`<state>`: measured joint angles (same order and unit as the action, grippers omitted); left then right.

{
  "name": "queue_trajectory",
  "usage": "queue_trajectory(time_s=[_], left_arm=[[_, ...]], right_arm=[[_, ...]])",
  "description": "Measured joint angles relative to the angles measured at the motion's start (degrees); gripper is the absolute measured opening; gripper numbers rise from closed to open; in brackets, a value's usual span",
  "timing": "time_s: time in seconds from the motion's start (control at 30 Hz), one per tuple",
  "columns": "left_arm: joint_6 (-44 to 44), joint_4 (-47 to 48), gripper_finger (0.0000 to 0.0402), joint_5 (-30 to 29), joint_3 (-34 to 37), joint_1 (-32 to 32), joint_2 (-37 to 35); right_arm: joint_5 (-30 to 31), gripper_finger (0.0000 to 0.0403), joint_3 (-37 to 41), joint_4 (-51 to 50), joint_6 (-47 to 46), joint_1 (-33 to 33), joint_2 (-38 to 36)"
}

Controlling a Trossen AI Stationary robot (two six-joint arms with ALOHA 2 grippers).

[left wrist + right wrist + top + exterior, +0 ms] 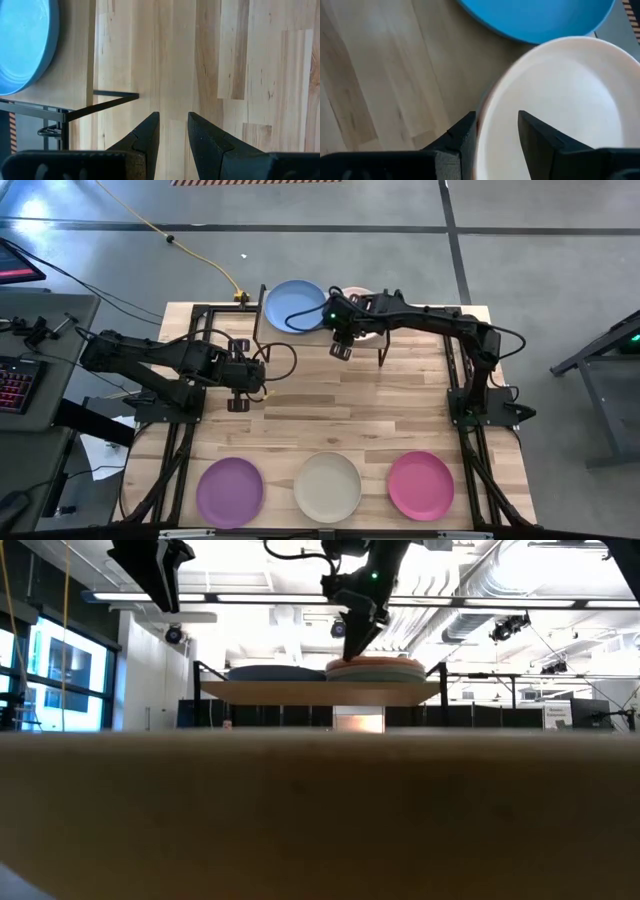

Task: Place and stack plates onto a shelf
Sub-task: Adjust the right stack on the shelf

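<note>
The shelf (320,692) stands at the table's far edge. On it lie a blue plate (293,305) and, to its right, a stack (385,667) topped by a pale pink plate (560,100). My right gripper (495,122) points down over that plate's near-left rim, open, with one finger outside the rim and one over the plate's inside. My left gripper (173,122) hovers open over bare tabletop left of centre, near the shelf's left leg (115,95). Purple (230,490), cream (327,486) and magenta (420,484) plates lie flat along the near edge. My right gripper stands astride the pale pink plate's rim (482,107) from above, pointing down. The gap between the fingers is wider than the rim, and I cannot tell whether either finger touches it. The plate lies flat on the stack.
Black frame rails run along the table's left (175,450) and right (470,450) sides. Bare tabletop lies between the shelf and the near row of plates. A yellow cable (200,255) runs over the floor beyond the far edge.
</note>
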<state>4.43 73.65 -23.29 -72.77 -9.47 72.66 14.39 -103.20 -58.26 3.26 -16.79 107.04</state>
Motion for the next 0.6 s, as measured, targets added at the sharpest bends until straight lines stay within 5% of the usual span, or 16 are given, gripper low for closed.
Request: queue_trajectory(time_s=[0.6], left_arm=[[0.0, 0.0, 0.0092, 0.0, 0.0, 0.0, 0.0]], right_arm=[[0.6, 0.0124, 0.0, -3.3, -2.0, -1.4, 0.0]])
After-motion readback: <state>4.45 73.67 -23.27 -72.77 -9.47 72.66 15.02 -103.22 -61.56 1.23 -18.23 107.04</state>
